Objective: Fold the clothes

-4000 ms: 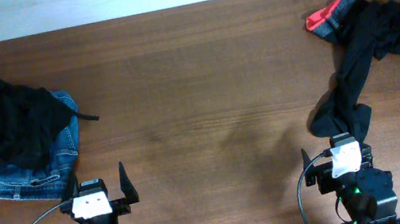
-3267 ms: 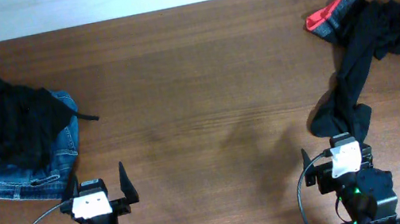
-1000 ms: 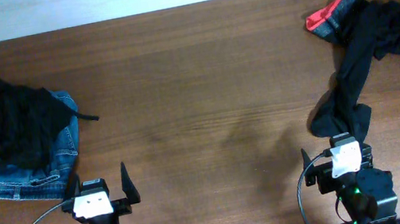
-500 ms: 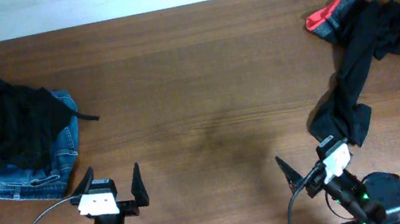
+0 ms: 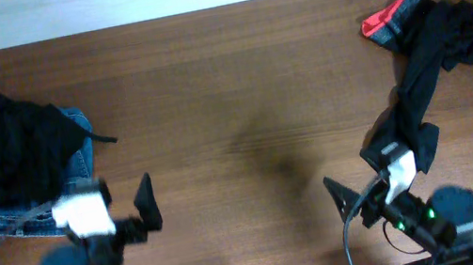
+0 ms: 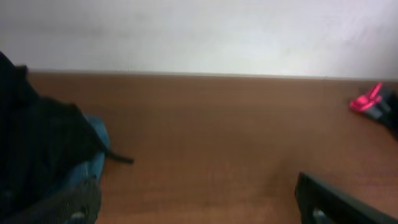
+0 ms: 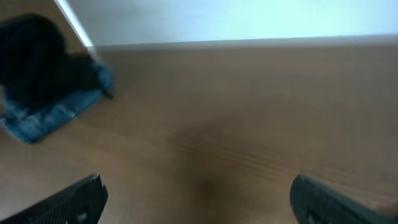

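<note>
Whole clothes (image 5: 420, 65) overhead only

a: how many garments lie on the table (image 5: 229, 86)?
b: three. one pair of black trousers (image 5: 419, 84) with a red and grey waistband, one pair of blue jeans (image 5: 73, 182), and one bunched black garment (image 5: 1, 151).
a: so two black pieces and one blue?
b: yes, two and one.
a: and the grippers?
b: two: one left gripper (image 6: 194, 186), one right gripper (image 7: 196, 180), two fingers on each, four in all.
a: tables?
b: just one.
</note>
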You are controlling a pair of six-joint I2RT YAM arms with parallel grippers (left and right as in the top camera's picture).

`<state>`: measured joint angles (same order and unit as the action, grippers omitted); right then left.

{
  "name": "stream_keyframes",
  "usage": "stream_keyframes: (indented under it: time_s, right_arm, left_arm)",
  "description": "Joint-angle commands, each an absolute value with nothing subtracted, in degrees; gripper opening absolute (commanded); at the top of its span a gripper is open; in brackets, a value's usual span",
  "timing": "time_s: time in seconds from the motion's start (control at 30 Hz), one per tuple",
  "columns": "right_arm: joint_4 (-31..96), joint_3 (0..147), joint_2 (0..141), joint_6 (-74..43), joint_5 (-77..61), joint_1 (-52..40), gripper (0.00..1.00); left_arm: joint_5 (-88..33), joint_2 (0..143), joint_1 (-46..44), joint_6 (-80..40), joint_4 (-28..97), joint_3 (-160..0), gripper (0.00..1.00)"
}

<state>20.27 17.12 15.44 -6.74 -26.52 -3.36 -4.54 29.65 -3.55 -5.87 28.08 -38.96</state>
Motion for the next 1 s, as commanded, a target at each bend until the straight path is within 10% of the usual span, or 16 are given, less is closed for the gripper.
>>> stream_keyframes:
  time_s: [0.0,0.43,0.97]
  right_arm:
    - [24.9,27.0,25.4,-8.0,-22.2,-3.0,0.99]
    - [40.8,57.4,59.9,-8.8,-23.0,-2.3,0.99]
    - [49.4,91.4,96.7,-19.9,-5.3,19.1,0.93]
  left_arm:
    - [-6.3,41.8,-3.2,-6.6,32.9,-49.6,0.99]
    - [-22.3,72.5,-3.2,-6.6,45.5,-72.1,0.99]
    - [-22.7,75.0,-3.3,-5.7,44.5,-72.1,0.99]
